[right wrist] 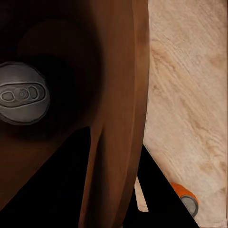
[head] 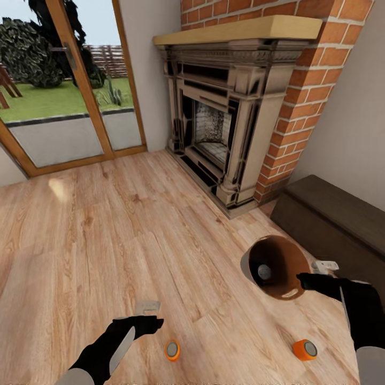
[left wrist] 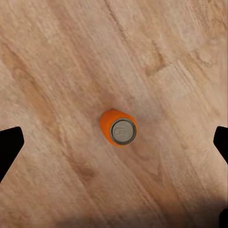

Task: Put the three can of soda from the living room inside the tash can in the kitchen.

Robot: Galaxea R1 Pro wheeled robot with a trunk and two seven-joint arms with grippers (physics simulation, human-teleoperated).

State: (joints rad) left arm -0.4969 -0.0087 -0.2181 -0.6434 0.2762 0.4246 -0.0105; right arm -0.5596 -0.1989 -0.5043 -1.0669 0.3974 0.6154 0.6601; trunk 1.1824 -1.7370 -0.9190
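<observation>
The tash can, grey outside and copper-brown inside, hangs tilted above the wood floor with my right gripper shut on its rim. Inside it lies one can of soda, grey top showing. An orange can of soda stands on the floor just ahead of my left gripper. In the left wrist view this can sits between the spread fingertips, untouched. Another orange can lies on the floor below the right arm, and the right wrist view catches it past the bin wall.
An ornate fireplace in a brick column stands ahead. A dark low bench runs along the right wall beside the bin. Glass doors fill the left wall. Light plank floor spreads between them.
</observation>
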